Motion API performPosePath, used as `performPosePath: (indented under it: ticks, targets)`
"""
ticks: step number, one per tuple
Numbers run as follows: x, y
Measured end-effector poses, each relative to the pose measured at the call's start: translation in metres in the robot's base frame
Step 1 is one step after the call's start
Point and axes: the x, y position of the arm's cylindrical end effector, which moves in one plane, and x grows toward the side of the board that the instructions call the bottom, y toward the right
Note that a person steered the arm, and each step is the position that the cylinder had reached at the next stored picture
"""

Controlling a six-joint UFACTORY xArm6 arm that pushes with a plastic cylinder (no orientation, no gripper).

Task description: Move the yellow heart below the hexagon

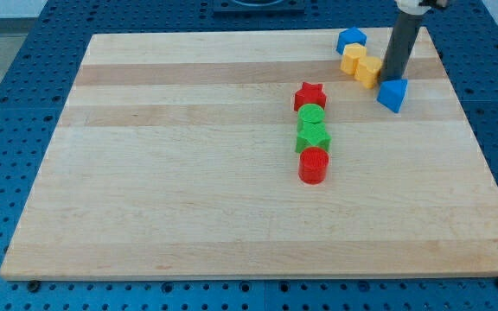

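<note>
Bright, even light; soft shadows.

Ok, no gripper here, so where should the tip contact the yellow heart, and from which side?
Press the yellow heart, apparently the yellow block nearer my tip, on its upper-right side wall, coming from the view's top right. The yellow hexagon touches its upper-left side, and the blue triangle crowds the lower right.
</note>
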Motion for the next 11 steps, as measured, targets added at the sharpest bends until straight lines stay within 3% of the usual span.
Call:
performPosePath:
  ticks: [2, 5, 11]
  targets:
    - [0.003, 0.001]
    - [-0.031, 0.038]
    - [-0.030, -0.013]
